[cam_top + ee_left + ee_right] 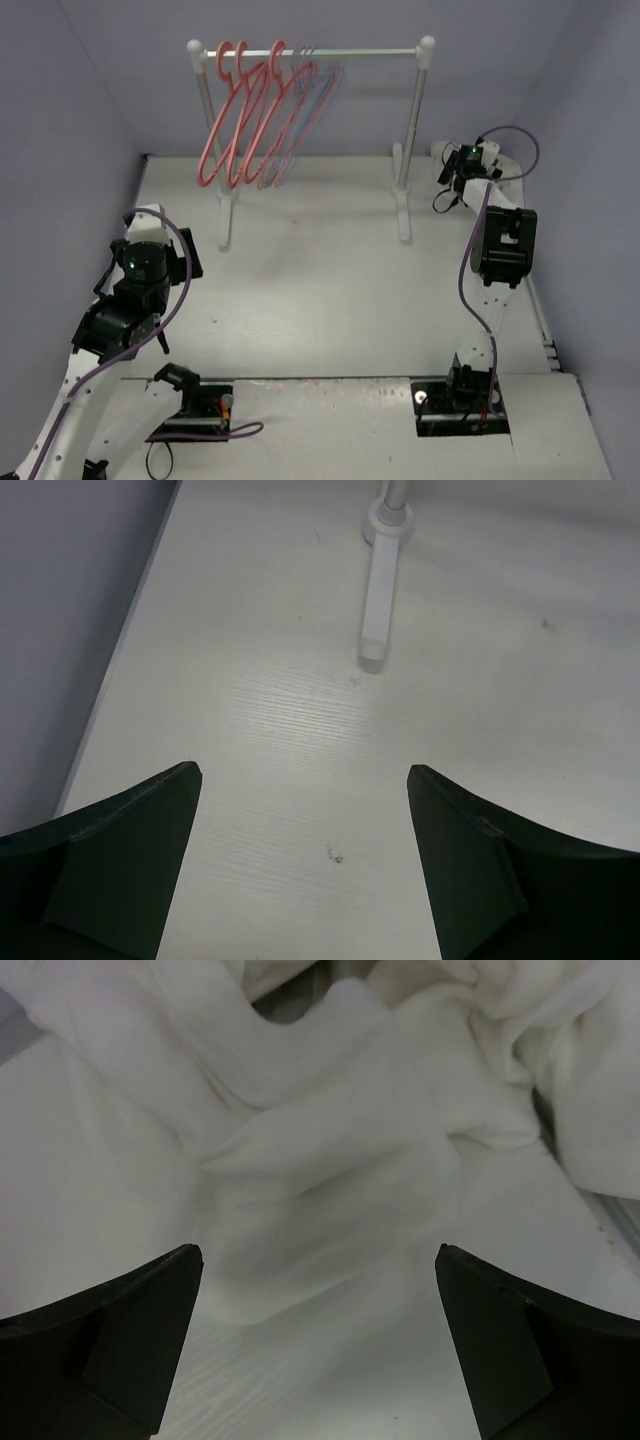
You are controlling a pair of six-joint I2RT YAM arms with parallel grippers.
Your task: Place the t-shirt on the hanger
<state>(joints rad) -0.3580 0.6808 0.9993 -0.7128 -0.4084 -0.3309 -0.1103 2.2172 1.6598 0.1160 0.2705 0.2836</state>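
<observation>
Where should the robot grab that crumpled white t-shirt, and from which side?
Probably the raised fold in the middle of the t-shirt, approached from where the open right hand faces it. The cloth lies bunched, so that ridge can be pinched.

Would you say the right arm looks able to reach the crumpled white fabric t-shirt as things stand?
Probably yes: the right gripper is open, with the white t-shirt lying just ahead of it, nothing between.
</observation>
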